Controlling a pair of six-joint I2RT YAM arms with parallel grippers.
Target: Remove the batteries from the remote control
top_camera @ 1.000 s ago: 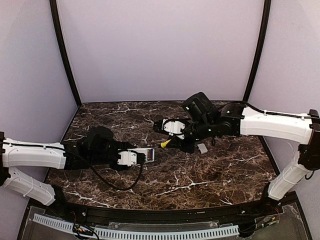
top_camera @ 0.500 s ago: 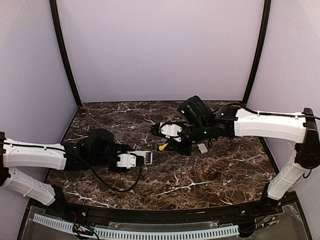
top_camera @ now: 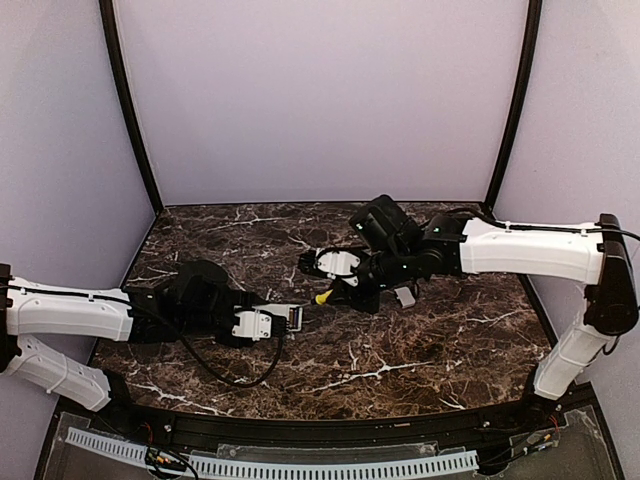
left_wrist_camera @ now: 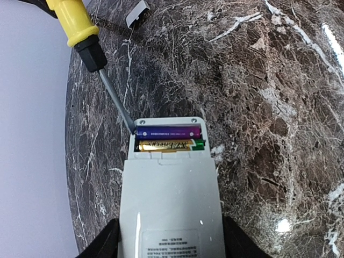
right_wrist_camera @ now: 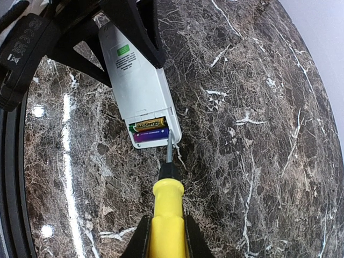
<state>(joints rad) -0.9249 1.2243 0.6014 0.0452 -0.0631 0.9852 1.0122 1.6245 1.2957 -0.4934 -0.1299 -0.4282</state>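
Batteries (left_wrist_camera: 167, 131) lie side by side in the open compartment at the end of the remote control (left_wrist_camera: 169, 199) farthest from our left hand (left_wrist_camera: 169, 244), the purple one beyond the gold one. Our left hand is clamped on the remote control, its fingers (left_wrist_camera: 102, 242) pressing both long edges, back face turned up. Our right hand (right_wrist_camera: 166, 239) is closed tight around the yellow handle of a screwdriver (right_wrist_camera: 167, 201), which points straight out from its fingertips toward the left hand. The blade's tip sits at the compartment's corner, by the purple battery's end. A small white cover (left_wrist_camera: 137, 13) lies on the tabletop (left_wrist_camera: 258, 80) well beyond the left hand, past the screwdriver.
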